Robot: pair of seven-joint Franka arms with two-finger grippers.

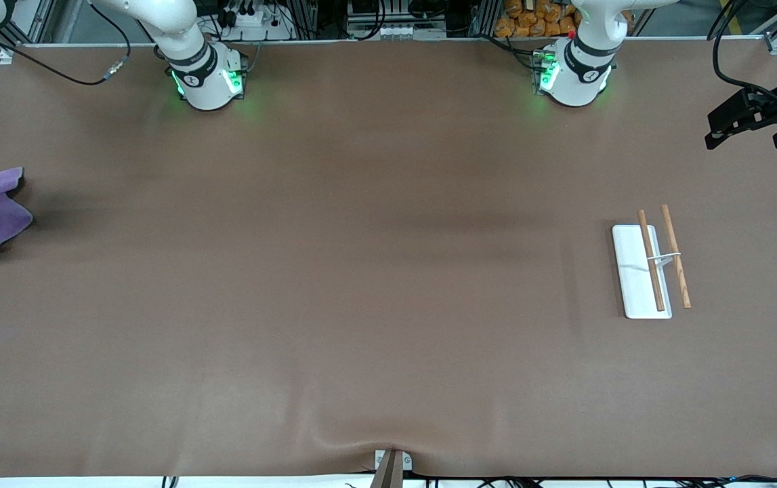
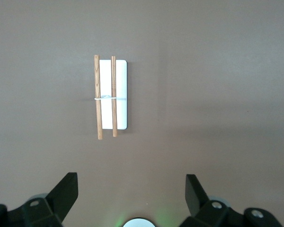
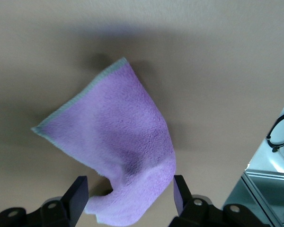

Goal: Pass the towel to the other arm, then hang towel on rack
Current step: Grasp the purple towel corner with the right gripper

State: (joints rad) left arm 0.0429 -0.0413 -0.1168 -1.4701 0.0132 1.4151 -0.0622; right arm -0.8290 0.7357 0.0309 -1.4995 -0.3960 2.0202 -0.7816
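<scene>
The rack (image 1: 651,269) stands upright on the table (image 1: 361,305) toward the left arm's end, about midway between the table's front and back edges. The left gripper (image 2: 131,191) waits above it, fingers spread wide and empty. At the right arm's end, the right gripper (image 3: 130,192) straddles the purple towel (image 3: 125,156), fingers open.
</scene>
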